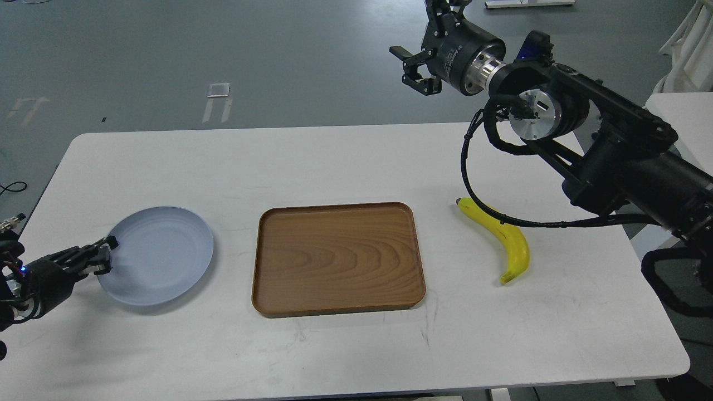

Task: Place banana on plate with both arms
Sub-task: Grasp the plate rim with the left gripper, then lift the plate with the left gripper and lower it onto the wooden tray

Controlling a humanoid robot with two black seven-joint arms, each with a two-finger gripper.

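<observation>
The banana point(504, 234) lies on the white table point(345, 161), right of the tray, with its dark stem tip pointing to the far left. A black cable from my right arm crosses over it. The pale blue-grey plate point(161, 253) is held up over the left of the table. My left gripper point(105, 256) is at the plate's left rim, with its fingers closed on the edge. My right gripper point(415, 69) hangs high over the table's far edge, well away from the banana, with its jaws apart and empty.
A rectangular brown wooden tray point(338, 259) lies in the middle, between the plate and the banana. Grey floor lies beyond the table's far edge. Another white surface point(677, 111) stands at the far right.
</observation>
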